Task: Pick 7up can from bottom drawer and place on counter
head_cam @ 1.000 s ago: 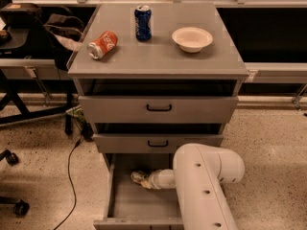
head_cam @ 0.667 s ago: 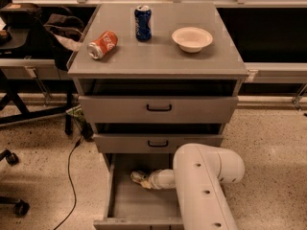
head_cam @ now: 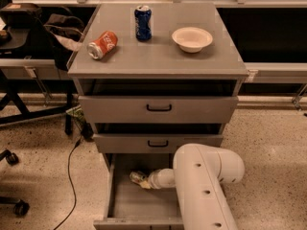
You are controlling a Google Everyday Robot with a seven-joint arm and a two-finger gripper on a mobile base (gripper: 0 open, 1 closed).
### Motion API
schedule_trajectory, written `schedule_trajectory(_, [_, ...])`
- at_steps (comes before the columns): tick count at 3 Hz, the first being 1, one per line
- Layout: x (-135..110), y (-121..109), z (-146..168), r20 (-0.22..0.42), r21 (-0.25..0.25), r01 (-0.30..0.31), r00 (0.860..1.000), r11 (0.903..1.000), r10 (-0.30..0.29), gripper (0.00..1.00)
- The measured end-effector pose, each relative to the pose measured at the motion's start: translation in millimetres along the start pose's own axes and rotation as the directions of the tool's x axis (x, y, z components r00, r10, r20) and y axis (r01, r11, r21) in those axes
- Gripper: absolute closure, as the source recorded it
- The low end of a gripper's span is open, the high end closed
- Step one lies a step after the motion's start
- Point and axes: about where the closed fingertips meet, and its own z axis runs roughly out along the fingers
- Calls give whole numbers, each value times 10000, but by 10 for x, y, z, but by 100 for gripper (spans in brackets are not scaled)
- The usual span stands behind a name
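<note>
The bottom drawer (head_cam: 136, 205) is pulled open; the 7up can (head_cam: 137, 177) sits toward its back left, and the gripper (head_cam: 145, 182) is right against it, nearer the drawer's middle. Can't tell if it's got hold.

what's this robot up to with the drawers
The robot's arm reaches down into the open bottom drawer, and its gripper is right at the 7up can near the back of the drawer. Whether it has hold of the can cannot be told. The can is not on the counter yet. Up there an orange can lies on its side, a dark blue can stands upright and a white bowl sits to the right.
</note>
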Motion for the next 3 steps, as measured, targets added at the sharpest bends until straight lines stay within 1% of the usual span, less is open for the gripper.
schedule_trajectory(1, [-107, 11, -110, 199, -391, -208, 9996, 9990, 216, 100])
schedule_trajectory(2, [-203, 49, -324, 502, -806, -415, 9977, 9959, 457, 100])
schedule_trajectory(3, [-276, 80, -569, 696, -1105, -417, 9963, 9930, 496, 100])
